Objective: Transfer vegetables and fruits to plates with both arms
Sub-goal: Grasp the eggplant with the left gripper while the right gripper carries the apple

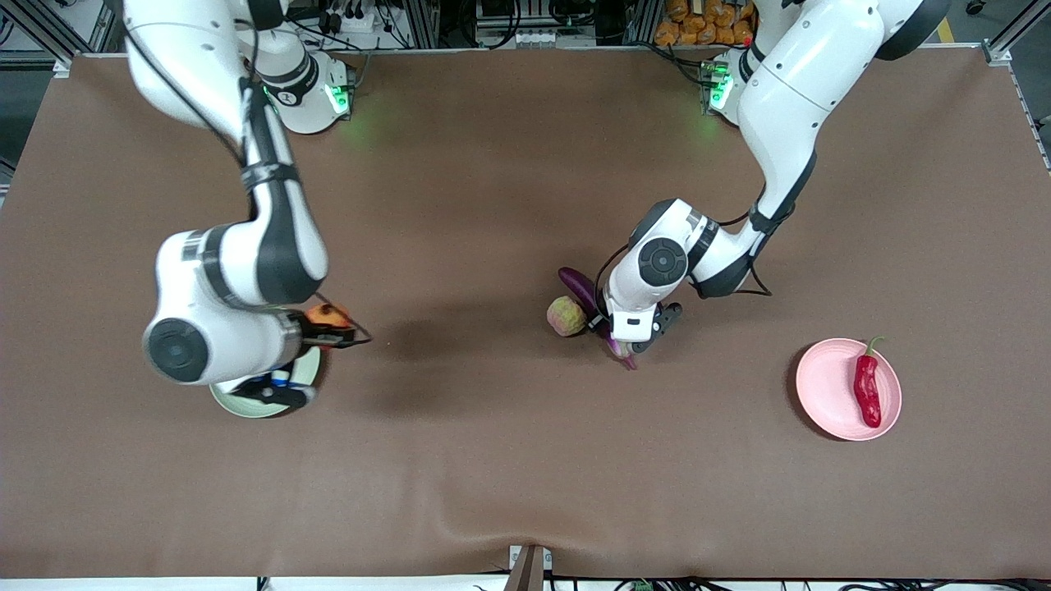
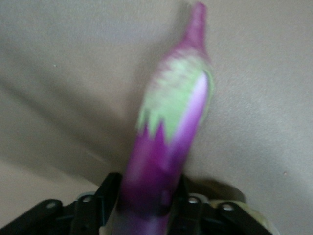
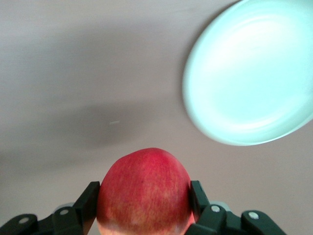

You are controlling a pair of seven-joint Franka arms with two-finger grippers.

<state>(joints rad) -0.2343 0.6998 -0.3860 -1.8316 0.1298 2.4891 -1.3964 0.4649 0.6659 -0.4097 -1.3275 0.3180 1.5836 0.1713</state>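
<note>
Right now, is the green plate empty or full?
Empty: the green plate shows a bare surface; the right claw holds the red fruit beside it.

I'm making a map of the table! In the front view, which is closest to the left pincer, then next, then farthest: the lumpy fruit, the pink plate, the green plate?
The left pincer is closing on the eggplant.
1. Lumpy fruit: right beside the eggplant.
2. Pink plate: toward the left arm's end, holding the chili pepper.
3. Green plate: toward the right arm's end, under the right arm.

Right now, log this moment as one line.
left gripper: closing on eggplant | right gripper: shut on red fruit, beside green plate | chili pepper: on pink plate
</note>
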